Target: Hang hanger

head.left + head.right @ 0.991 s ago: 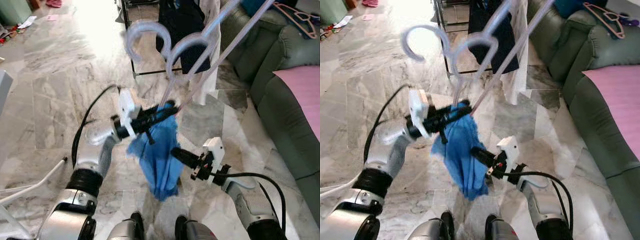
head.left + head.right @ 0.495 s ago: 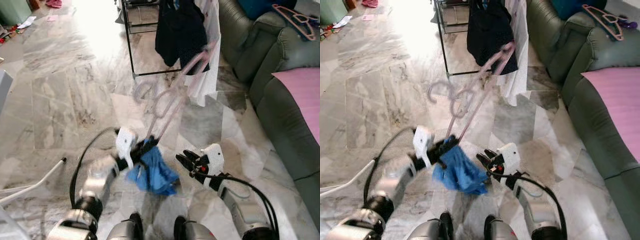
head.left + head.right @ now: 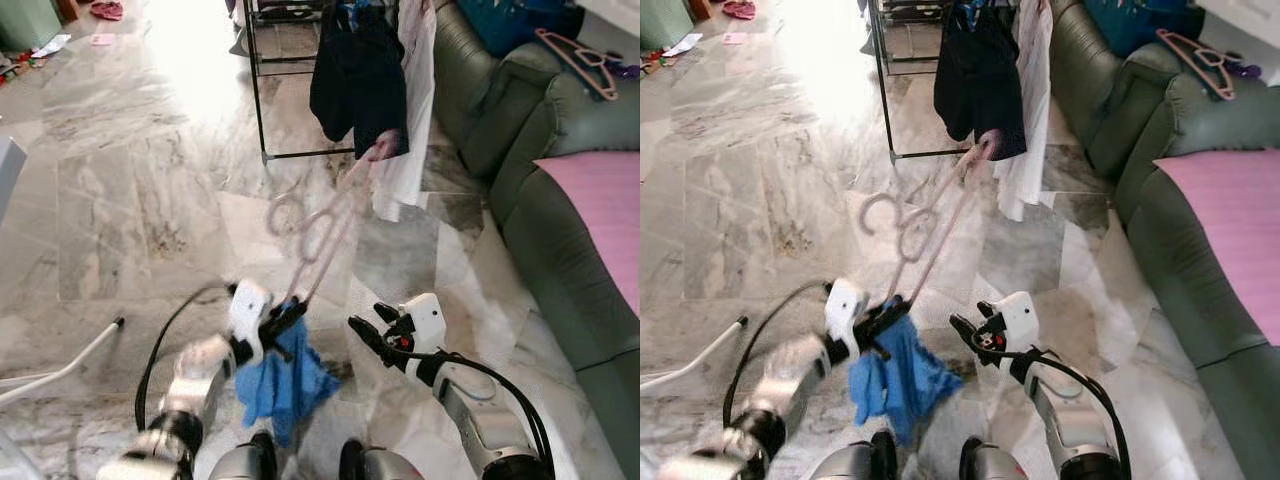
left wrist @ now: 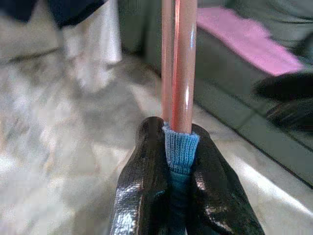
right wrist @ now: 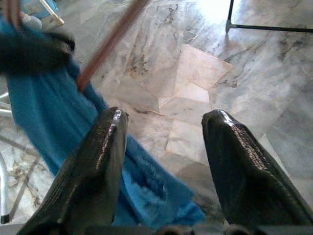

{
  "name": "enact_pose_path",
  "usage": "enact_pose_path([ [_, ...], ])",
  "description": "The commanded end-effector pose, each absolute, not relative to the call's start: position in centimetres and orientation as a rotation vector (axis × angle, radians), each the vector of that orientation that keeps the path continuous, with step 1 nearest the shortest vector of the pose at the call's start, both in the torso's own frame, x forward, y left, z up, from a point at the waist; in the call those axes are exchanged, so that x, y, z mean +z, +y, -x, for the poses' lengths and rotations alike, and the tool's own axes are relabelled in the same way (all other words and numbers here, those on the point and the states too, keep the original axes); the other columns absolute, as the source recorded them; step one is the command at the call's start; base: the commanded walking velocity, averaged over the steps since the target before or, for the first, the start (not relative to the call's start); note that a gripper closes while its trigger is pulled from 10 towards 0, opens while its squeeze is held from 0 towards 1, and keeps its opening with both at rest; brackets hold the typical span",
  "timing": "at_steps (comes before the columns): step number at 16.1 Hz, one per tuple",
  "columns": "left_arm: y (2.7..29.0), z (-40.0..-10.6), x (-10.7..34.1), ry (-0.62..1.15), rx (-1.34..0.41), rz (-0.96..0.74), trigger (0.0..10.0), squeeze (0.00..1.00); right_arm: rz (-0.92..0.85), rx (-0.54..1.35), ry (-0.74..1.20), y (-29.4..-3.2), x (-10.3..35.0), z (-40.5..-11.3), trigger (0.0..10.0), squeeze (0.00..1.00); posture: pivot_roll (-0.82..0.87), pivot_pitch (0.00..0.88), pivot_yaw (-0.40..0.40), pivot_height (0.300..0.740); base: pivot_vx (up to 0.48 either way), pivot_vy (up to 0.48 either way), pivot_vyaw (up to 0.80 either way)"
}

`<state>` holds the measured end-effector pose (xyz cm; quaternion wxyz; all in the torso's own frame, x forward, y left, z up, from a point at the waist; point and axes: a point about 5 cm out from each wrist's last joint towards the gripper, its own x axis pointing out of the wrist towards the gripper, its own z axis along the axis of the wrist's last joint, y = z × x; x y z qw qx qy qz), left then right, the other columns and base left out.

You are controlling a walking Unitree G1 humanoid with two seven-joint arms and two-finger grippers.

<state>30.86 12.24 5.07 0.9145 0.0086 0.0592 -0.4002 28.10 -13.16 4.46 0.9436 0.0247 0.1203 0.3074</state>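
A pink plastic hanger is angling up and forward from the left gripper (image 3: 285, 320), which is pinching its lower end along with a blue knit cloth (image 3: 285, 380) dangling over the marble floor (image 3: 130, 180). Right gripper (image 3: 365, 332) is hovering just beside the cloth, fingers spread, holding nothing. Black metal clothes rack (image 3: 262, 100) with dark garments is standing well ahead.

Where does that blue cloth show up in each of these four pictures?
Left eye view: blue cloth hangs under the left gripper, low, centre-left.
Right eye view: cloth low, left of centre.
Left wrist view: a blue strip pinched between the black fingers.
Right wrist view: cloth beside and behind one finger.
Shared landmark: the pink hanger rising from the cloth.
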Motion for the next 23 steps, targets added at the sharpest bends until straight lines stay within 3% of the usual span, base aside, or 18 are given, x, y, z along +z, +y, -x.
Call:
enact_pose_path([
  [1,11.6,-31.5,6.8,0.047,-0.915,-0.069,10.0,0.0,-0.043,0.631,0.251,-13.5,4.3,-28.0,10.0,1.0,-0.16,0.143,-0.047,0.74,0.0,0.0,0.0],
  [7,12.2,-32.2,8.2,0.054,-1.066,-0.155,10.0,0.0,-0.056,0.616,0.216,-14.5,5.2,-28.6,10.0,1.0,-0.17,0.162,-0.008,0.74,0.0,0.0,0.0],
  [10,12.1,-33.5,11.9,-0.04,-1.207,-0.179,10.0,0.0,0.013,0.728,0.212,-16.8,6.1,-27.7,10.0,1.0,-0.17,0.19,-0.012,0.74,0.0,0.0,0.0],
  [11,12.1,-33.8,13.1,-0.068,-1.252,-0.183,8.8,0.0,0.026,0.751,0.226,-17.5,6.2,-27.5,10.0,1.0,-0.17,0.195,-0.012,0.74,0.0,0.0,0.0],
  [14,11.7,-34.4,16.4,-0.154,-1.346,-0.215,8.1,0.0,0.053,0.79,0.262,-19.3,6.8,-27.7,10.0,1.0,-0.17,0.215,-0.01,0.74,0.0,0.0,0.0],
  [15,11.6,-34.3,17.1,-0.172,-1.375,-0.214,8.7,0.0,0.066,0.8,0.269,-19.5,6.9,-27.9,10.0,1.0,-0.17,0.218,-0.007,0.74,0.0,0.0,0.0],
  [16,11.2,-34.1,17.8,-0.184,-1.425,-0.179,10.0,0.0,0.096,0.826,0.283,-19.7,7.0,-28.0,10.0,1.0,-0.17,0.223,-0.005,0.74,0.0,0.0,0.0],
  [19,10.5,-32.9,18.3,-0.172,-1.543,-0.177,10.0,0.0,0.124,0.88,0.293,-19.8,7.6,-28.4,10.0,1.0,-0.16,0.233,0.0,0.74,0.0,0.0,0.0],
  [20,10.3,-32.6,18.7,-0.18,-1.572,-0.172,10.0,0.0,0.127,0.909,0.307,-19.7,7.6,-28.4,10.0,0.45,-0.16,0.236,0.0,0.74,0.0,0.0,0.0],
  [21,10.2,-32.5,18.9,-0.188,-1.58,-0.17,10.0,0.0,0.127,0.925,0.315,-19.7,7.6,-28.4,10.0,0.0,-0.16,0.236,0.0,0.74,0.0,0.0,0.0],
  [23,9.5,-31.8,21.1,-0.235,-1.64,-0.139,10.0,0.0,0.145,0.983,0.37,-19.8,7.1,-28.3,10.0,0.0,-0.15,0.237,-0.003,0.74,0.0,0.0,0.0],
])
